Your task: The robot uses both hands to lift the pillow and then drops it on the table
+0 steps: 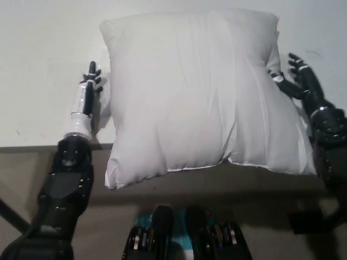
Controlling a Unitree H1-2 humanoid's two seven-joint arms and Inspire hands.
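Big white fabric square pillow (198, 92) lies on the white table (43, 65), between my hands; left hand (88, 95) open just beside it; right hand (298, 81) open, fingertips touching its edge.

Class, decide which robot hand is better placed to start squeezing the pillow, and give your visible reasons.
Right. The right robot hand already touches the pillow edge; the left robot hand stands just beside its other edge.

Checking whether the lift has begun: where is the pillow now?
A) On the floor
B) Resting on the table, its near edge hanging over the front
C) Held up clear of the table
B: the pillow lies on the table, its near corners overhanging the front edge, with a robot hand at each side.
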